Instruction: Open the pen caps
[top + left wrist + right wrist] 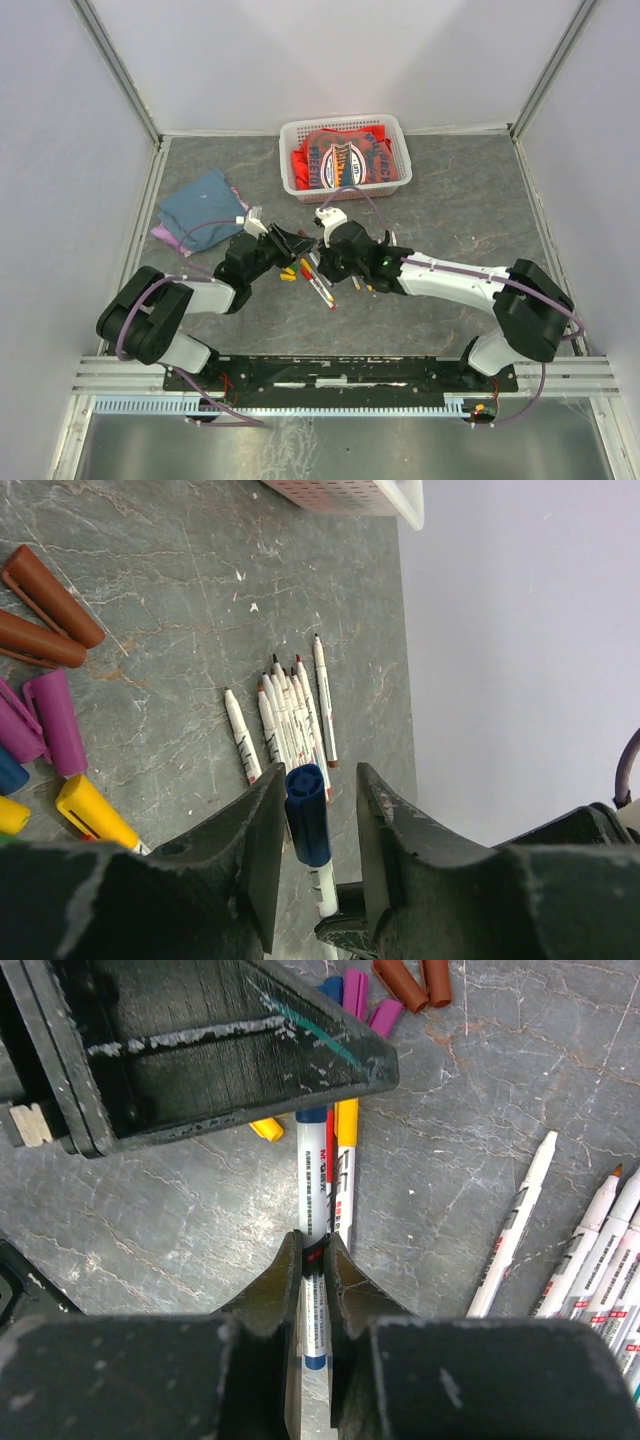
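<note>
Left wrist view showed two brown caps [52,596], two purple caps [58,720] and about seven uncapped pens [285,720]. A white basket [345,120] held red cloth [345,155]. The blue cap [307,820] sat between the left gripper's [320,785] part-open fingers [262,850], touching one. The right gripper [313,1260] clamped that pen's barrel [312,1175].

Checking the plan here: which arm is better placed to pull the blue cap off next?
Left. The left tool straddles the blue cap, jaws not yet clamped, while the right tool is busy pinching the pen barrel.
</note>
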